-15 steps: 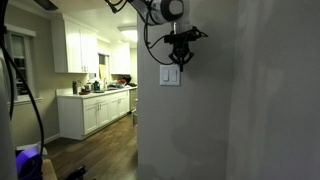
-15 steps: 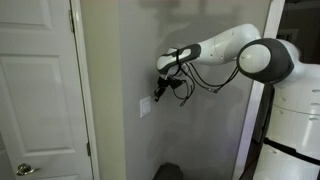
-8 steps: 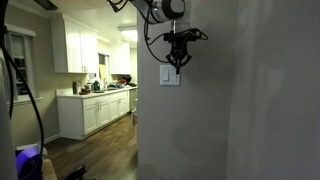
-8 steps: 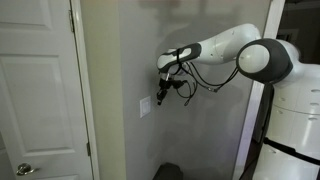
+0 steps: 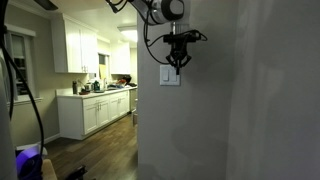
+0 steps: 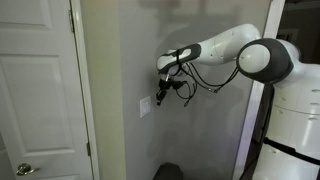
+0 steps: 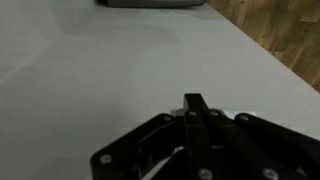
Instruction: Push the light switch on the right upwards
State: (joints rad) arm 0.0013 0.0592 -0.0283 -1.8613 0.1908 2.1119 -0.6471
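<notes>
A small white wall plate sits on a grey wall and shows in both exterior views. Its two paddles can be told apart, so the right light switch can be singled out. My gripper is shut, with the fingertips pressed together at the plate's upper right part. From the side, the fingertips touch or nearly touch the plate. In the wrist view the closed fingers point at the wall, and a sliver of the white plate shows behind them.
The wall's corner edge is left of the plate, with a kitchen of white cabinets beyond. A white door stands beside the wall. The robot's white body is close by. A wooden floor is visible.
The gripper has moved slightly down along the plate since a second ago. It has stayed still over the last half second.
</notes>
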